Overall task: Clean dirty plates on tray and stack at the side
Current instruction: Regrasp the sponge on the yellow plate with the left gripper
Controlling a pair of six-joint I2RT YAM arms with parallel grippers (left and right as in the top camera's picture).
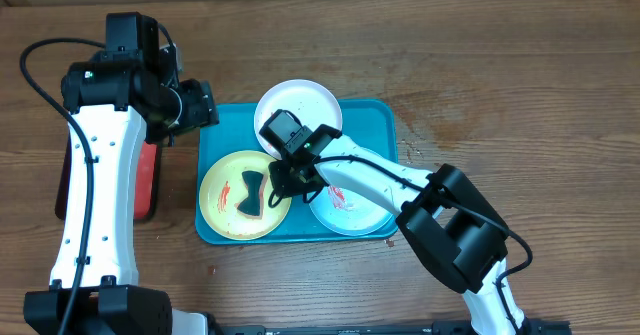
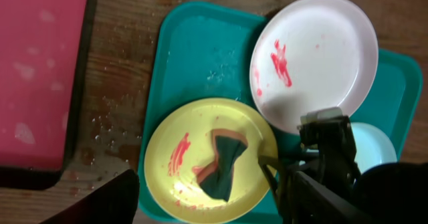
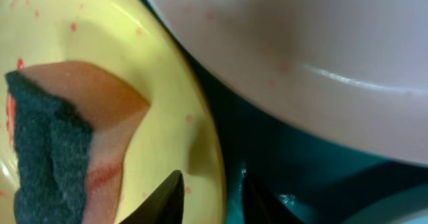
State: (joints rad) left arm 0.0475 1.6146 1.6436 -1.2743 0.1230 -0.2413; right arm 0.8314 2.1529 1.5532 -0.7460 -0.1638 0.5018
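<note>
The teal tray holds three plates. The white plate lies at the back with red smears. The yellow-green plate lies front left with a dark sponge on it. The mint-teal plate lies front right, smeared red. My right gripper sits at the yellow-green plate's right rim. In the right wrist view its fingers straddle that rim, closing on it. My left gripper hovers open and empty over the tray's back left corner, its fingers spread wide.
A red dark-rimmed tray lies left of the teal tray, mostly under my left arm in the overhead view. Water drops and red specks mark the wooden table between the trays.
</note>
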